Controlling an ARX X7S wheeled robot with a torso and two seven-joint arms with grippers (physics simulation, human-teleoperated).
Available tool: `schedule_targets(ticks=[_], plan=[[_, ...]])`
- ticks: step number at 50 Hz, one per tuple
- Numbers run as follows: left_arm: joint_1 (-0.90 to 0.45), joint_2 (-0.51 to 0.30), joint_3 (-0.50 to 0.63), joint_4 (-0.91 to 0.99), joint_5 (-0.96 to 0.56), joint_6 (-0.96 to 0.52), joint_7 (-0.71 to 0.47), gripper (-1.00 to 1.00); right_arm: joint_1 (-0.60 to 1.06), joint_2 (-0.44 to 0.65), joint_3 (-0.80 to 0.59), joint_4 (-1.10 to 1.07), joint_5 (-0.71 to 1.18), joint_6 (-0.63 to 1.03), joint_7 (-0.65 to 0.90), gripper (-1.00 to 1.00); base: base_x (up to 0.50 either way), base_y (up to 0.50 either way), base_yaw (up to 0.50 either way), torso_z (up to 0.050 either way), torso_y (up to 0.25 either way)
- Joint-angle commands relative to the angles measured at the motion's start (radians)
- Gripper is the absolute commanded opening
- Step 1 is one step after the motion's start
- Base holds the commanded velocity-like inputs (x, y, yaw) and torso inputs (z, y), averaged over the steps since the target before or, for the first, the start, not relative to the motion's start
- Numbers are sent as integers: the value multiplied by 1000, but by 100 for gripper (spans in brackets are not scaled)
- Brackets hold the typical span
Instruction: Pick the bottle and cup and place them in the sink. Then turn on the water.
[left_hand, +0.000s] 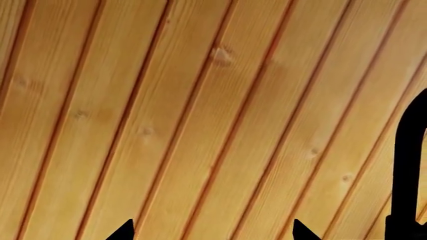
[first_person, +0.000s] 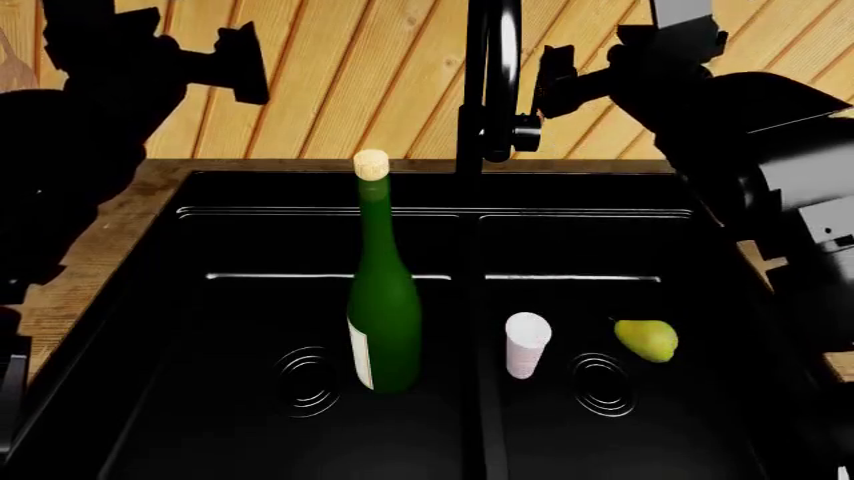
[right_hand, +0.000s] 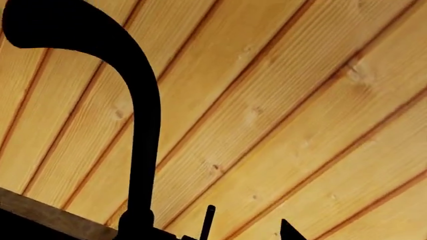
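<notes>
The dark-green bottle stands upright in the left basin of the black sink, close to the divider. The white cup is in the right basin. No water falls from the black faucet. My left gripper is raised left of the faucet, open and empty, and faces the wooden wall. My right gripper is open at the faucet's right side. In the right wrist view the thin lever stands between its fingers; one fingertip shows, the other is lost against the faucet base.
A yellow-green pear lies in the right basin beside the cup. A wood-plank wall rises behind the sink. The faucet also shows at the edge of the left wrist view and large in the right wrist view.
</notes>
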Motion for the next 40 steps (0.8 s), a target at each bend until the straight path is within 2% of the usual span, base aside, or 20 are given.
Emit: schedule_targets(ticks=[1, 9, 16, 32, 40], plan=[[-18, 23, 17, -28, 17, 12, 10, 100, 112, -130, -22, 315, -84, -186, -90, 100, 0, 0, 0, 0, 0], [-53, 69, 34, -113, 45, 46, 30, 100, 222, -249, -21, 694, -136, -378, -182, 100, 0, 0, 0, 0, 0], [-108, 126, 56, -221, 82, 83, 50, 100, 221, -263, 78, 697, -221, -363, -186, 100, 0, 0, 0, 0, 0], [-253, 249, 102, -573, 181, 223, 125, 100, 214, -312, 430, 697, -519, -346, -251, 100, 0, 0, 0, 0, 0], [-293, 278, 108, -677, 205, 264, 131, 100, 218, -325, 512, 697, -602, -340, -254, 100, 0, 0, 0, 0, 0]])
